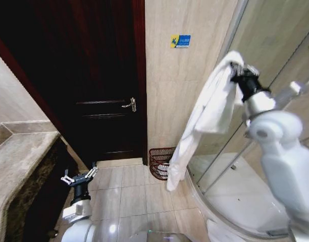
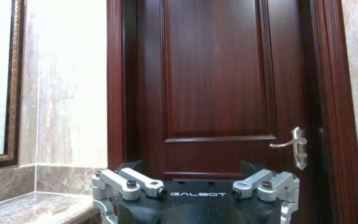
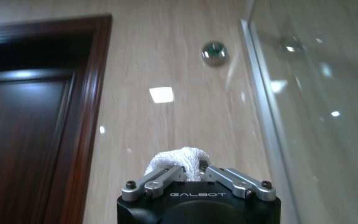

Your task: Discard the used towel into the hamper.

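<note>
A white towel (image 1: pixel 210 111) hangs long from my right gripper (image 1: pixel 237 68), which is raised high beside the shower glass and shut on the towel's top fold (image 3: pixel 182 161). The towel's lower end dangles just to the right of the hamper (image 1: pixel 161 163), a small dark reddish-brown ribbed basket standing on the floor against the wall, beside the door frame. My left gripper (image 1: pixel 80 176) is parked low at the left, next to the counter, open and holding nothing; in the left wrist view its fingers (image 2: pixel 132 182) are spread and face the door.
A dark wooden door (image 1: pixel 94 75) with a metal handle (image 1: pixel 130 104) fills the back left. A stone counter (image 1: pixel 18 161) runs along the left. The curved shower enclosure (image 1: pixel 235 201) and its glass wall stand at the right. Tiled floor (image 1: pixel 129 191) lies between them.
</note>
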Controlling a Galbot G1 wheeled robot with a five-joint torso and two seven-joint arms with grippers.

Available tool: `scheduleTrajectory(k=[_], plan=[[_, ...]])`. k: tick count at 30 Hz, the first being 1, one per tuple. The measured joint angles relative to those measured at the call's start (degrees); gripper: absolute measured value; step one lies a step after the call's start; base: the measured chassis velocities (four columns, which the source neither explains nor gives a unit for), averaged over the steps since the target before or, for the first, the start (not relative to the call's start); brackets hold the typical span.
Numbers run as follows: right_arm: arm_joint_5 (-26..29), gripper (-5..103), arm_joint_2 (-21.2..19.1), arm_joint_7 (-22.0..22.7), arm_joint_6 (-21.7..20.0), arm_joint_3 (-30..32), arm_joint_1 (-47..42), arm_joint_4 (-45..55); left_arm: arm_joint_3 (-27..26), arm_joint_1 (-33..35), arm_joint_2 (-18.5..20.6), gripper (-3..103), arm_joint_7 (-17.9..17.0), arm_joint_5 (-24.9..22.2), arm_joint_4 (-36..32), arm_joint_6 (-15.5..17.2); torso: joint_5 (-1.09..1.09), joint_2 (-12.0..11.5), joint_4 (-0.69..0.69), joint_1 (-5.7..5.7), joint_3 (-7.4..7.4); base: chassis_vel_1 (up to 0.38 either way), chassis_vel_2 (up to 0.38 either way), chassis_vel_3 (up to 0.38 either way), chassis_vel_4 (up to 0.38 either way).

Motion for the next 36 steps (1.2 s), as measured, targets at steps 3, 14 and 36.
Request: scheduleTrajectory(k=[3, 14, 36], plan=[[0.60, 2, 1.87, 0.72, -0.26, -4.19, 7.78, -4.22, -0.34, 0.06, -0.16, 100, 0.02, 0.09, 0.12, -0.03, -0.09, 0.00, 0.01, 0.00, -0.01, 0.000, 0.000, 0.000, 0.000], [-1.93, 2, 12.46, -0.68, -0.45, -13.74, 31.40, -24.85, -2.09, 0.53, -0.48, 100, -0.02, -0.23, -0.24, -0.32, -0.03, 0.01, 0.02, 0.00, -0.01, 0.000, 0.000, 0.000, 0.000], [-6.36, 2, 15.66, -4.23, 1.88, -17.29, 29.12, -32.46, -2.27, 2.24, -1.29, 100, -0.14, 0.22, -2.47, -2.50, -0.03, 0.01, 0.01, -0.01, -0.01, 0.000, 0.000, 0.000, 0.000]])
